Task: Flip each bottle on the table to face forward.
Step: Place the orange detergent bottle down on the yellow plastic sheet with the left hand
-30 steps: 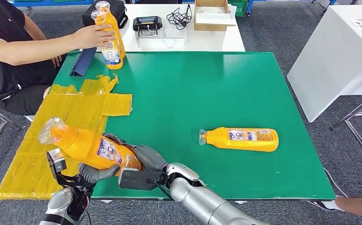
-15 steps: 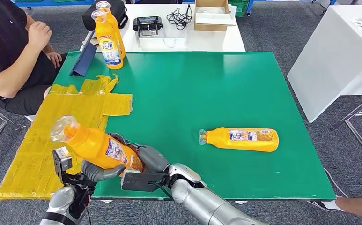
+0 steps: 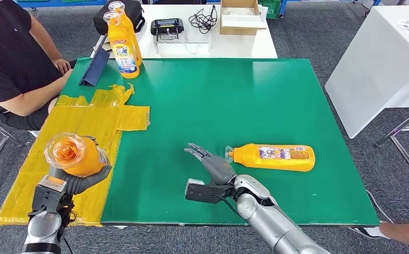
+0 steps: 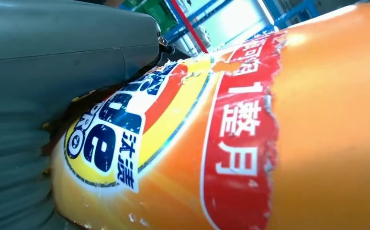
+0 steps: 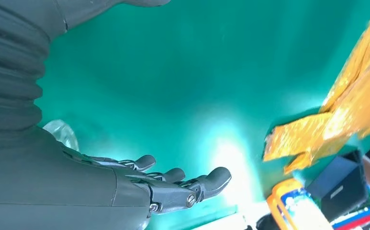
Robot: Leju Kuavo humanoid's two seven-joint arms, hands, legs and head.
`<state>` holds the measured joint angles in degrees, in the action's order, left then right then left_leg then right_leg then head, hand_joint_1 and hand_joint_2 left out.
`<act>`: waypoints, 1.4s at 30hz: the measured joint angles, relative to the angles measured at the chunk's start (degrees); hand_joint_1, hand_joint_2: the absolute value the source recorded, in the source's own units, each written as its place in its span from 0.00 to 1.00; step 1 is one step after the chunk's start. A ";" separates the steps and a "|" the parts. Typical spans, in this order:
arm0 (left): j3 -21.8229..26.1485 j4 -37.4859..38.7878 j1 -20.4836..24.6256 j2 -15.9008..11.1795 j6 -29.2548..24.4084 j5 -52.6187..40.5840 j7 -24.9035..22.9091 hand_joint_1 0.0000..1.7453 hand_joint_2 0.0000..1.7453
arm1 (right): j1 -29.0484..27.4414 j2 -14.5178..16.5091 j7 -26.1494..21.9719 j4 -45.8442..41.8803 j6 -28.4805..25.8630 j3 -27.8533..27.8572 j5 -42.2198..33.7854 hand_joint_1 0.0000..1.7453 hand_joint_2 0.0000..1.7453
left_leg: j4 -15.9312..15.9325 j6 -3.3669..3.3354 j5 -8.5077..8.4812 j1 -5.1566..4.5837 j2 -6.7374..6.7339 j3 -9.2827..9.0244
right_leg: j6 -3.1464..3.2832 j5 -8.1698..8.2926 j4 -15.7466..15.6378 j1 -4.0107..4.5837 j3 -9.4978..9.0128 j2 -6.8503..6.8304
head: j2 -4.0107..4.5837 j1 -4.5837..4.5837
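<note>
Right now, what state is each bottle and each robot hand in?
Held bottle: gripped by the left hand, raised over the yellow tape.
Lying bottle: on its side on the green table, cap toward the right hand.
Standing bottles: upright at the far corner.
Right hand: open, empty, fingers spread.

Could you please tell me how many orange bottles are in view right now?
4: one held in the left hand, bottle; one lying on the green table, bottle; two upright at its far left corner.
</note>
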<state>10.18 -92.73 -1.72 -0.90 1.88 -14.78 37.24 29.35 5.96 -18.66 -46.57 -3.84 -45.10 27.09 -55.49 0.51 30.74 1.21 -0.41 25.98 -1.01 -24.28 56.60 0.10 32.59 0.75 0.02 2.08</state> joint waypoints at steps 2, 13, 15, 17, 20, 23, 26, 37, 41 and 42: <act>0.51 -0.22 -0.06 0.10 -0.01 -0.29 0.06 1.00 1.00 | -0.28 -0.39 0.06 -0.87 0.00 0.69 0.26 0.00 1.00 | 0.00 0.00 0.00 0.00 -0.01 0.00 | 0.00 0.00 0.00 0.01 0.00 0.00 | 0.00 0.00; 7.83 3.77 -1.64 -3.73 -31.77 -36.07 -4.40 1.00 1.00 | 0.58 -9.37 -0.14 -9.02 5.09 7.05 -1.96 0.00 1.00 | 0.00 0.00 0.00 -0.03 -0.01 0.01 | 0.00 0.00 0.01 -0.06 -0.01 0.00 | 0.00 0.00; 9.76 7.33 -1.99 -5.74 -30.87 -40.94 -6.50 1.00 1.00 | 0.96 -12.36 0.16 -12.08 6.67 8.97 -2.56 0.00 1.00 | 0.00 0.00 0.00 -0.04 -0.01 0.01 | 0.00 0.00 0.00 -0.07 0.00 0.00 | 0.00 -0.01; 11.02 11.48 -2.10 -7.82 -28.35 -45.60 -8.86 1.00 1.00 | 1.07 -15.07 0.69 -14.88 8.04 10.77 -2.68 0.00 1.00 | 0.00 0.00 0.00 -0.04 0.00 0.02 | 0.00 0.00 0.00 -0.07 0.00 0.00 | 0.00 0.00; 11.53 17.14 -2.08 -10.05 -27.04 -54.03 -12.54 1.00 1.00 | 1.31 -17.95 1.57 -17.04 10.14 12.58 -2.31 0.00 1.00 | 0.00 0.00 0.00 -0.03 -0.01 0.02 | 0.00 0.00 0.00 -0.07 0.00 0.00 | 0.00 0.01; 10.82 21.46 -1.64 -10.84 -26.72 -59.38 -15.22 1.00 1.00 | 1.63 -19.58 2.04 -17.22 11.12 12.90 -1.51 0.00 1.00 | 0.00 0.00 0.00 -0.05 0.00 0.00 | 0.00 0.00 0.00 -0.07 -0.01 -0.01 | 0.00 0.00; 9.33 25.13 0.24 -11.28 -26.02 -59.83 -15.98 1.00 1.00 | 1.84 -20.61 2.03 -17.20 11.08 13.00 -0.99 0.00 1.00 | 0.00 -0.04 -0.03 -0.12 0.27 0.01 | 0.00 0.00 -0.01 -0.15 -0.07 -0.27 | 0.00 0.01; 3.86 30.72 4.43 -12.53 -23.01 -52.72 -12.78 0.75 1.00 | 3.53 -21.71 2.05 -15.52 11.44 12.08 -0.34 0.00 1.00 | 0.01 -0.15 -0.35 -0.22 0.92 -0.05 | -0.01 0.01 -0.01 -0.22 -0.46 -0.96 | 0.00 0.03; 2.23 30.80 4.79 -12.51 -22.60 -51.67 -12.07 0.00 1.00 | 3.80 -21.79 2.05 -14.67 11.62 11.71 -0.33 0.00 1.00 | 0.01 -0.15 -0.37 -0.25 0.92 -0.10 | -0.01 0.02 0.00 -0.26 -0.50 -0.96 | 0.00 0.03; 1.83 30.80 4.83 -12.50 -22.35 -51.00 -11.64 0.00 1.00 | 3.90 -21.82 2.05 -14.43 11.80 11.60 -0.32 0.00 1.00 | 0.01 -0.15 -0.37 -0.26 0.92 -0.10 | -0.01 0.02 0.00 -0.26 -0.51 -0.96 | 0.00 0.03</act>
<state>12.01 -61.93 3.11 -13.40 -20.47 -65.78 25.61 33.25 -15.85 -16.61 -61.00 7.96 -33.50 26.77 -55.48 0.36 30.37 0.95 0.51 25.88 -1.02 -24.26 56.60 -0.16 32.08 -0.21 0.02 2.11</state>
